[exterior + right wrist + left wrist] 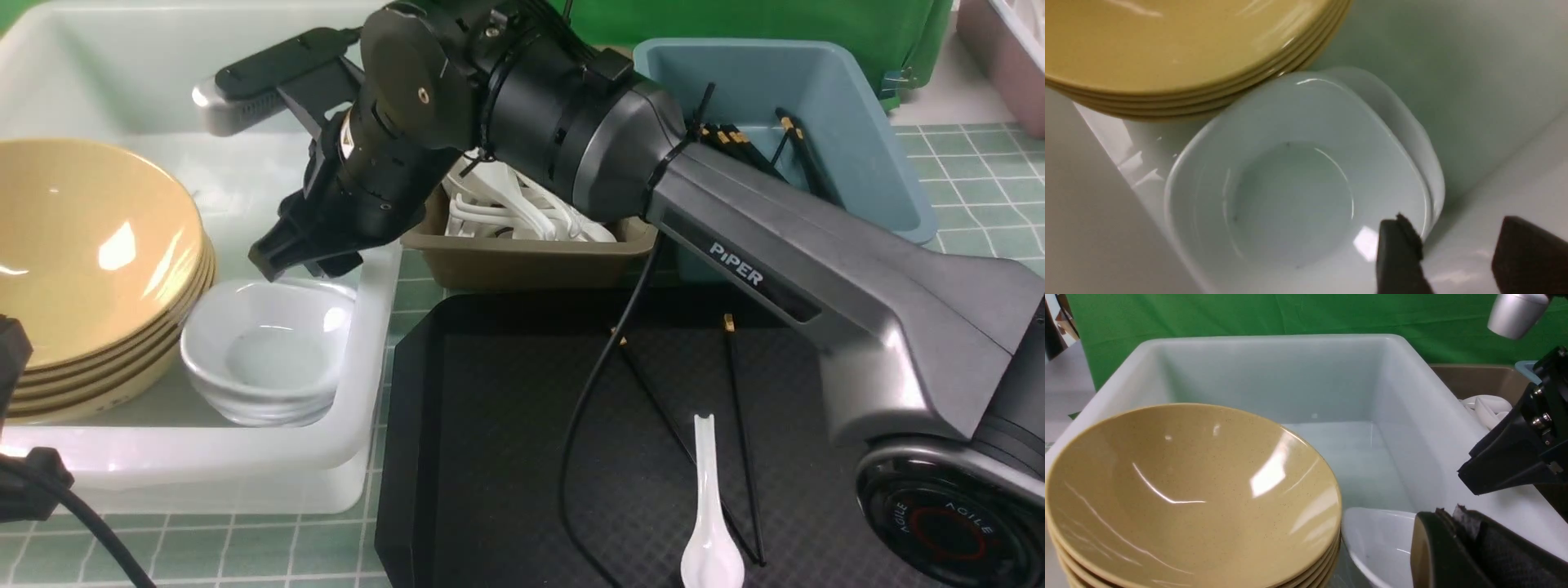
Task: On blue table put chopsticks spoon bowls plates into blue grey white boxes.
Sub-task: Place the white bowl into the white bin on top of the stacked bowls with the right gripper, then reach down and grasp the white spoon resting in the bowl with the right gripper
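Three boxes [371, 327] crowd your tiled blue table [980, 180] before a green backdrop [1290, 314]; right gripper [1457, 228] gapes over plates [1290, 204], left gripper [1447, 514] closed.

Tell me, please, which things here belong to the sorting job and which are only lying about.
Belong to the job: tan bowls, white dishes, soup spoon, black chopsticks, white tub, grey-brown box, blue box, black tray.

Only lying about: pinkish crate, black cable, green backdrop.
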Controlling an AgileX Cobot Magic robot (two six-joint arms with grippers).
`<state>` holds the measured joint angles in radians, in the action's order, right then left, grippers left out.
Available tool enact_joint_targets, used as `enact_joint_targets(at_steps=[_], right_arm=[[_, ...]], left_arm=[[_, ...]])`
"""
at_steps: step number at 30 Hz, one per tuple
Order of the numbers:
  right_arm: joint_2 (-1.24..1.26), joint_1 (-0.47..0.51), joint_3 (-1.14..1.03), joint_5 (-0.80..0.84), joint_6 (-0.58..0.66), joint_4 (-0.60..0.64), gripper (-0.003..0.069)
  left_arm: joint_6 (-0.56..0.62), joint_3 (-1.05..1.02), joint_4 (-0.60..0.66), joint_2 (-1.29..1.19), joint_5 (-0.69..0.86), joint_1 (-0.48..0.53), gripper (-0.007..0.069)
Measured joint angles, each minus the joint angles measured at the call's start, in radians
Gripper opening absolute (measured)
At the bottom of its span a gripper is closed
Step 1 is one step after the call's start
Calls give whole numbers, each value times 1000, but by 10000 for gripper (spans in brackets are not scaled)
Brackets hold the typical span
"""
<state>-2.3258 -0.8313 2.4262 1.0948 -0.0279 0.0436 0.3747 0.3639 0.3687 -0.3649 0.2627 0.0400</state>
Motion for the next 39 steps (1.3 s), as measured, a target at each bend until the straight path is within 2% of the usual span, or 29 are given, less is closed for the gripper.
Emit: enact_joint_targets(at_steps=[8,14,18,19,21,22,28,30,33,39], right_arm=[[190,46,-230,84,75,-30,384],[437,234,-651,107,81,-57,384],[488,301,-890,24,78,-34,384],[506,312,-1007,-27,77,-12,384],[523,313,-1083,-98,77,14,384],[537,311,-1175,-171,76,65,384],[542,294,-1353,-322,76,107,381],[549,293,-1385,-371,76,119,359],[558,289,-1405,-397,84,129,290],[573,281,-1411,-412,112,134,80]], left_arm=[[0,-11,0,0,4,0,3],[0,-11,37,0,-11,0,3],[0,-11,52,0,-16,0,3],[0,-11,53,0,-16,0,3],[0,-11,54,0,-18,0,3],[0,-11,55,0,-19,0,3],[0,-21,56,0,-31,0,3],[0,-34,56,0,-43,0,3],[0,-44,56,0,-53,0,3],[0,-49,56,0,-60,0,3]])
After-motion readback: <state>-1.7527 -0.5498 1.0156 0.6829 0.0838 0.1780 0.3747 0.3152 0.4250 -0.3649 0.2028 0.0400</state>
